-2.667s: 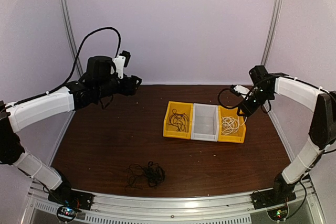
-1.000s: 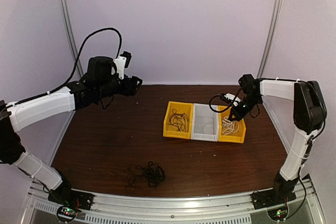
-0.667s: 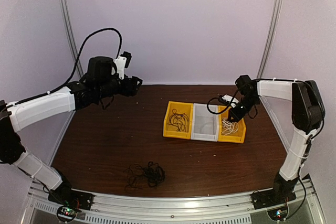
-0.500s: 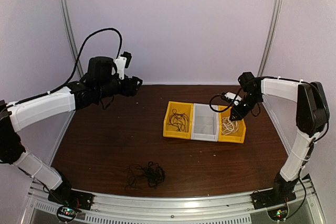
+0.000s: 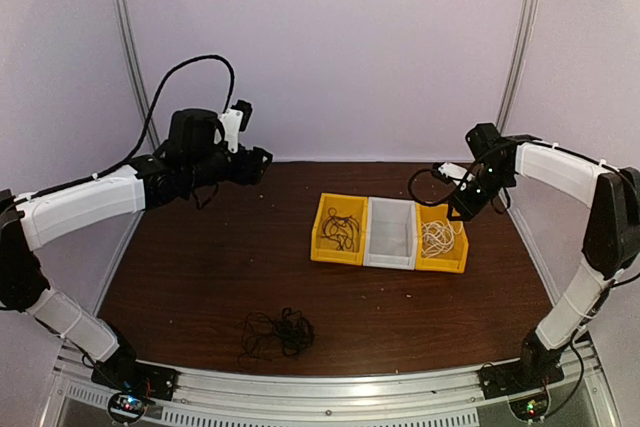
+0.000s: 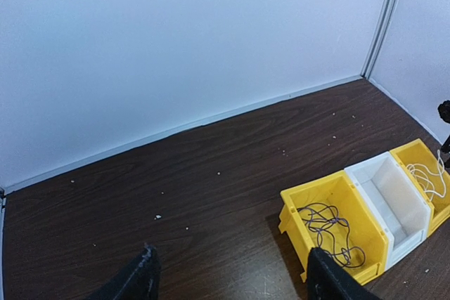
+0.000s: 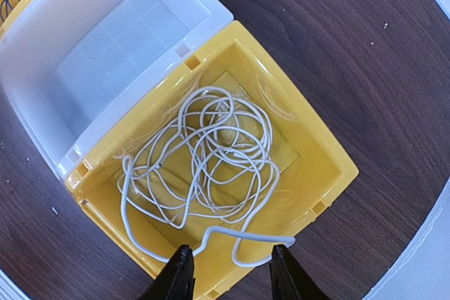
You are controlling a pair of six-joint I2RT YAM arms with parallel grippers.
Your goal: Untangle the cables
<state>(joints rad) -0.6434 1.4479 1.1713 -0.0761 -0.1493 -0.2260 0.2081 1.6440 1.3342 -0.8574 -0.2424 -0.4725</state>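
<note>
Left gripper and right gripper are hovering, jaws released and empty; the white cable, looping just beneath the right one, is risking snagging it.

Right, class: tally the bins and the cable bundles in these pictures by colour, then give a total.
Yellow bins: 2 (left yellow bin, right yellow bin)
White bin: 1
White cable: 1
Dark cables: 2 (binned dark cable, loose black tangle)
Total: 6
</note>
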